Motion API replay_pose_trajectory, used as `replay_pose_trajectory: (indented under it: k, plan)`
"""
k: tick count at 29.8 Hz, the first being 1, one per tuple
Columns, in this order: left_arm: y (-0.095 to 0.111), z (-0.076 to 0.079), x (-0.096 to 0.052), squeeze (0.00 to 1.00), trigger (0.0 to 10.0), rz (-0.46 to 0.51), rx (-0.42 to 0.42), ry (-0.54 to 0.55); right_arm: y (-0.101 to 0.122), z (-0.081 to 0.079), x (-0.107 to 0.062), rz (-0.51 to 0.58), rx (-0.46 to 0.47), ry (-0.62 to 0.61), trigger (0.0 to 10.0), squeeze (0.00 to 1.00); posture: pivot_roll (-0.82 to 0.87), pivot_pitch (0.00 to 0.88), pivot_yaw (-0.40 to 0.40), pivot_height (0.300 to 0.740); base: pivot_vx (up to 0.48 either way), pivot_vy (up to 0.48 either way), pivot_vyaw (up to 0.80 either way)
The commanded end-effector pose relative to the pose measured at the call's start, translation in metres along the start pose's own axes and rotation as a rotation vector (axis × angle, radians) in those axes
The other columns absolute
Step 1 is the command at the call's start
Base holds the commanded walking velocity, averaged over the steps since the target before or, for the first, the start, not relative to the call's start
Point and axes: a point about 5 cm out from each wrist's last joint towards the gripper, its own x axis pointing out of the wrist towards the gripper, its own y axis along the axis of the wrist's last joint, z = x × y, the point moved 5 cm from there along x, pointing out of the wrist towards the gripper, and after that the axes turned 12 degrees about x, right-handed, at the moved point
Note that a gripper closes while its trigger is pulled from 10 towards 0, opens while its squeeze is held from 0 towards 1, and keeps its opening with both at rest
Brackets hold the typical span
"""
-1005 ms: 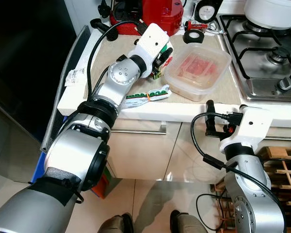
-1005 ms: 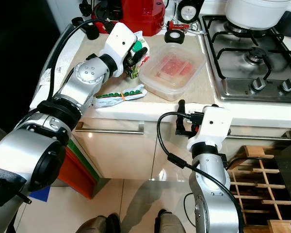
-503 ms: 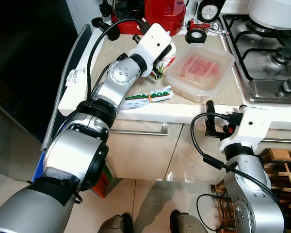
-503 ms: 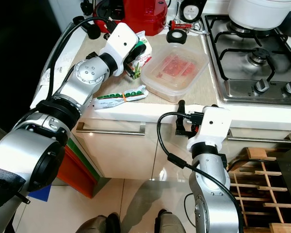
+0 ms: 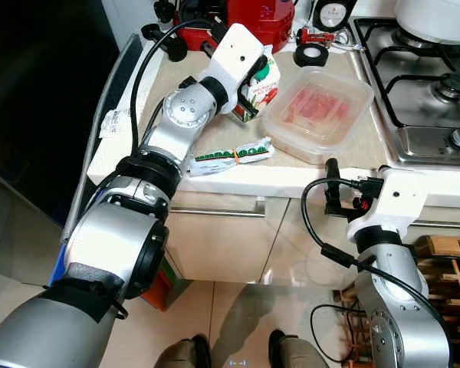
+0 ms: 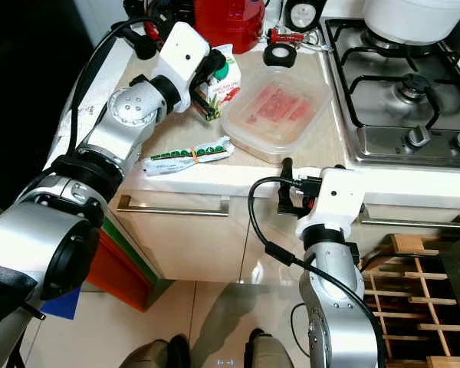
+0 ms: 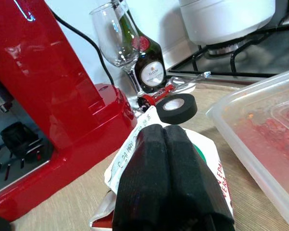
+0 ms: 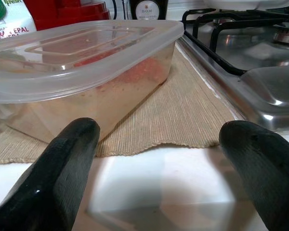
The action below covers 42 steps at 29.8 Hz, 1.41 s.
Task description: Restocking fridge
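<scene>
A small white carton [image 5: 264, 80] with a green cap and red print stands slightly tilted on the beige mat, left of a clear lidded plastic container [image 5: 319, 112] of red food. My left gripper [image 5: 252, 75] is shut on nothing by the carton's folded top [image 7: 135, 144]; the wrist view shows both fingers pressed together over it. A green and white packet [image 5: 231, 156] lies near the counter's front edge. My right gripper [image 5: 331, 188] hangs open just below that edge, and its wrist view looks at the container [image 8: 82, 57] from the front.
A red coffee machine, a black tape roll [image 5: 307, 55], a wine glass [image 7: 113, 33] and a bottle [image 7: 147, 62] crowd the back of the counter. A gas hob [image 5: 429, 84] with a white pot [image 5: 437, 11] lies right. The dark fridge [image 5: 38, 92] is left. A person's shoes [image 5: 280, 349] show below.
My left gripper has risen a little and left the carton standing in plain view. The right arm has not moved. The camera has shifted slightly.
</scene>
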Motion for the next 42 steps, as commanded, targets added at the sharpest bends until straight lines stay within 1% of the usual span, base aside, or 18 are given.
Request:
replay_pose_trajectory:
  k: [1,5,6,10,13,16,17,18,19,20,22,23,26,30,34,35,37,42]
  plan:
    - [0.002,-0.005,-0.001,0.0,0.0,0.006,-0.019,0.0,-0.001,-0.001,0.001,0.0,-0.004,0.006,10.0,0.0,-0.27,0.135,0.054,0.74,0.0,0.0,0.0]
    - [0.005,-0.012,-0.002,0.0,0.0,0.032,-0.077,0.018,-0.001,-0.002,0.002,-0.001,-0.005,0.008,10.0,0.0,-0.27,0.127,0.053,0.74,0.0,0.0,0.0]
    - [0.008,-0.017,-0.003,0.0,0.0,0.049,-0.099,0.031,-0.002,-0.002,0.002,-0.001,-0.005,0.01,10.0,0.0,-0.27,0.125,0.051,0.74,0.0,0.0,0.0]
    - [0.014,-0.027,-0.004,0.0,0.0,0.075,-0.113,0.059,-0.002,-0.002,0.003,-0.002,-0.006,0.012,10.0,0.0,-0.27,0.121,0.05,0.74,0.0,0.0,0.0]
    - [0.03,-0.043,-0.005,0.0,0.0,0.151,-0.173,0.098,-0.003,-0.002,0.004,-0.003,-0.007,0.011,10.0,0.0,-0.27,0.118,0.052,0.74,0.0,0.0,0.0]
    - [0.032,-0.045,-0.006,0.0,0.0,0.157,-0.173,0.099,-0.003,-0.002,0.004,-0.003,-0.007,0.011,10.0,0.0,-0.27,0.118,0.053,0.74,0.0,0.0,0.0]
    - [0.029,-0.048,-0.007,0.0,0.0,0.141,-0.148,0.113,-0.003,-0.002,0.004,-0.003,-0.007,0.01,10.0,0.0,-0.27,0.119,0.055,0.74,0.0,0.0,0.0]
    - [0.022,-0.049,-0.009,0.0,4.0,0.104,-0.111,0.121,-0.003,-0.002,0.004,-0.003,-0.006,0.009,10.0,0.0,-0.26,0.119,0.056,0.74,0.0,0.0,0.0]
    - [0.022,-0.049,-0.009,0.0,4.0,0.104,-0.111,0.121,-0.003,-0.002,0.004,-0.003,-0.006,0.009,10.0,0.0,-0.26,0.119,0.056,0.74,0.0,0.0,0.0]
    - [0.018,-0.051,-0.012,0.0,10.0,0.095,-0.11,0.137,-0.004,-0.002,0.004,-0.003,-0.005,0.008,10.0,0.0,-0.26,0.121,0.057,0.74,0.0,0.0,0.0]
    - [0.015,-0.053,-0.014,0.0,10.0,0.091,-0.114,0.147,-0.004,-0.002,0.004,-0.003,-0.005,0.008,10.0,0.0,-0.26,0.121,0.057,0.74,0.0,0.0,0.0]
    - [0.008,-0.057,-0.018,1.0,10.0,0.07,-0.099,0.17,-0.005,-0.002,0.004,-0.005,-0.003,0.006,10.0,0.0,-0.26,0.123,0.054,0.74,0.0,0.0,0.0]
    - [0.004,-0.06,-0.02,1.0,10.0,0.056,-0.086,0.184,-0.006,-0.001,0.004,-0.007,-0.002,0.005,10.0,0.0,-0.26,0.124,0.05,0.74,0.0,0.0,0.0]
    - [0.008,-0.057,-0.019,1.0,10.0,0.072,-0.076,0.169,-0.005,-0.001,0.005,-0.007,-0.006,0.008,10.0,0.0,-0.26,0.124,0.045,0.74,0.0,0.0,0.0]
    - [0.011,-0.049,-0.016,1.0,10.0,0.09,-0.069,0.123,-0.004,0.0,0.006,-0.004,-0.008,0.009,10.0,0.0,-0.26,0.125,0.044,0.74,0.0,0.0,0.0]
    - [0.008,-0.039,-0.013,1.0,10.0,0.083,-0.075,0.079,-0.004,0.0,0.006,-0.004,-0.009,0.009,10.0,0.0,-0.26,0.126,0.042,0.74,0.0,0.0,0.0]
    - [0.003,-0.03,-0.012,1.0,10.0,0.064,-0.102,0.044,-0.004,0.0,0.005,-0.003,-0.009,0.01,10.0,0.0,-0.27,0.127,0.041,0.74,0.0,0.0,0.0]
    - [0.0,-0.025,-0.01,1.0,10.0,0.048,-0.089,0.025,-0.003,0.0,0.005,-0.003,-0.01,0.009,10.0,0.0,-0.27,0.129,0.04,0.74,0.0,0.0,0.0]
